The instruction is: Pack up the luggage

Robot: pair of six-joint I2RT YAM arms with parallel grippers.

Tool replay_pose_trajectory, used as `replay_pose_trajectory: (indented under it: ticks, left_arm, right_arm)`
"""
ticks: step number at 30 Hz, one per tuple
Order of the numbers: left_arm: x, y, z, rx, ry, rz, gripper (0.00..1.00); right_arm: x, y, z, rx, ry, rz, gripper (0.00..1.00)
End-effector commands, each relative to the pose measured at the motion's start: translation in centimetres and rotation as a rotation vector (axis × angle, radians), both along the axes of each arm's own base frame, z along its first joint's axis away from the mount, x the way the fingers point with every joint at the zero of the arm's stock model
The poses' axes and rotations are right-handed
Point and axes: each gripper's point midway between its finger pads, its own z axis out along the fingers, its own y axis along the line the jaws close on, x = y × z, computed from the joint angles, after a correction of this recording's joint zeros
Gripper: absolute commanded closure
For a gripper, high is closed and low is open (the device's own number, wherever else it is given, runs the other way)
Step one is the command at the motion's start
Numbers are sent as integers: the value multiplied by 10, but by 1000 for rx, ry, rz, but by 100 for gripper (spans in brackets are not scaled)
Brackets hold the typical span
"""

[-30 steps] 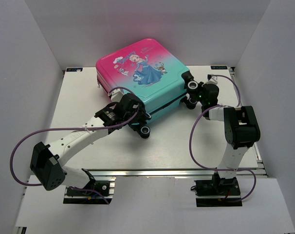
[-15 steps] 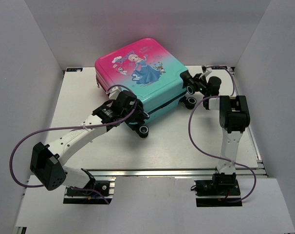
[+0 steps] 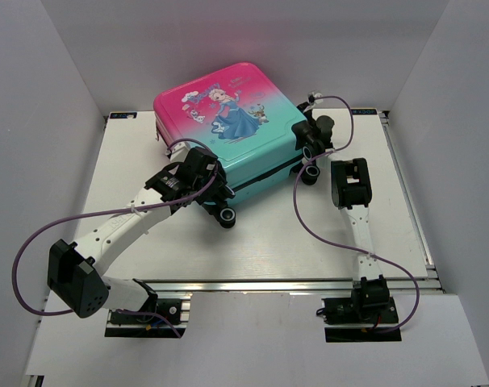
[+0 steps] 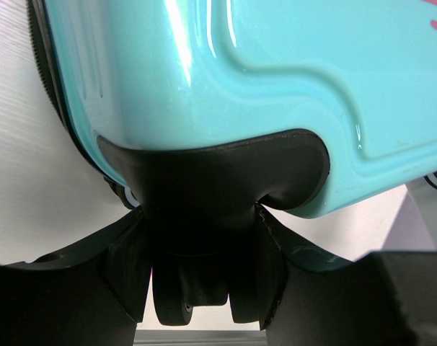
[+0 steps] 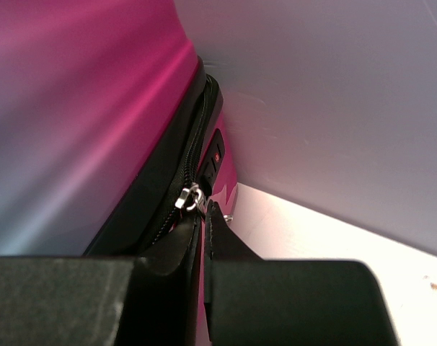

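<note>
L tool (image 4: 200, 231) clamped on black caster wheel (image 4: 193, 295) at 7 o'clock corner of pink-to-teal hard-shell princess-print luggage (image 3: 236, 129). R tool (image 5: 204, 216) pinched on silver zip pull (image 5: 189, 196), its 3 o'clock side. Luggage lies flat, closed, toward 12 o'clock on white bench (image 3: 269, 234).

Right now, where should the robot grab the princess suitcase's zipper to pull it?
By the little silver zipper pull, coming in from the suitcase's side edge. It sticks out from the black zipper band between the two shells, so two fingers can pinch its flat faces. The right gripper looks closed on it that way, while the left gripper clamps a wheel.
</note>
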Motion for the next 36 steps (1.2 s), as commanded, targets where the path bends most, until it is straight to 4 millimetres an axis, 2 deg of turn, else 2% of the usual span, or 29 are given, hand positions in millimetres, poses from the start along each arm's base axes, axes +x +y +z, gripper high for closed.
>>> replay_pose_trajectory:
  ticks: [1,2,3,4,5,6,7,8,9,10,11,12,14,16,17,18,19,20,22,23,24,26,27,28,30,31,32,35,36]
  left_arm:
    - [-60,110,-62,475,304,102,100]
    - [-59,114,-60,478,301,124,100]
    - [-57,119,-59,479,300,159,100]
    - [-54,126,-58,501,295,193,100]
    - [-47,130,-54,492,284,224,100]
    - [-42,133,-51,492,277,245,89]
    - [-35,138,-48,503,260,277,76]
    - [-26,146,-45,499,258,317,52]
    - [-19,150,-44,508,256,327,42]
    - [-11,155,-42,511,240,350,36]
    - [-2,157,-40,506,229,362,24]
    - [6,166,-39,511,220,367,20]
    - [29,170,-36,491,169,359,16]
    - [48,182,-29,466,119,405,16]
    - [54,185,-29,463,117,405,16]
    - [61,190,-27,467,107,422,16]
    - [71,199,-25,457,85,452,16]
    - [78,204,-22,467,70,453,16]
    - [97,217,-18,463,36,491,16]
    - [103,223,-17,480,31,480,16]
    - [118,227,-17,476,17,487,16]
    - [132,246,-19,493,28,490,15]
    - [150,246,-20,471,19,471,13]
    - [159,254,-19,463,11,460,11]
    - [180,256,-26,444,5,397,9]
    - [193,258,-12,436,-28,389,6]
    - [195,263,-11,442,-12,378,6]
    - [199,256,5,427,-33,336,2]
    - [198,247,7,390,-40,291,2]
  right_arm:
    - [17,-94,93,212,-168,-410,100]
    - [-11,-92,142,247,-287,-383,100]
    - [-30,-90,97,195,-208,-384,100]
    - [-47,-88,99,179,-220,-379,100]
    - [-74,-82,141,182,-322,-350,100]
    - [-89,-80,112,125,-271,-358,100]
    - [-103,-80,133,131,-301,-353,100]
    - [-115,-75,138,127,-321,-322,100]
    - [-126,-73,138,123,-326,-303,100]
    - [-146,-65,136,105,-319,-261,100]
    - [-159,-58,138,98,-322,-240,100]
    - [-170,-52,134,75,-315,-217,100]
    - [-203,-28,122,1,-304,-144,100]
    - [-228,-13,128,-21,-333,-100,100]
    - [-239,-5,116,-39,-304,-72,100]
    - [-247,0,113,-45,-292,-47,100]
    - [-259,6,121,-39,-307,-33,100]
    - [-271,13,109,-47,-276,-9,100]
    - [-290,27,113,-37,-282,36,100]
    - [-300,34,108,-31,-261,69,100]
    - [-310,44,109,-32,-266,99,100]
    - [-318,52,106,-55,-255,100,100]
    - [-325,62,107,-61,-257,118,100]
    - [-321,63,99,-78,-222,95,100]
    - [-322,68,102,-84,-217,62,100]
    - [-318,69,96,-107,-188,44,100]
    - [-314,73,100,-111,-191,27,100]
    - [-301,70,96,-117,-140,-38,100]
    - [-296,67,94,-110,-115,-65,100]
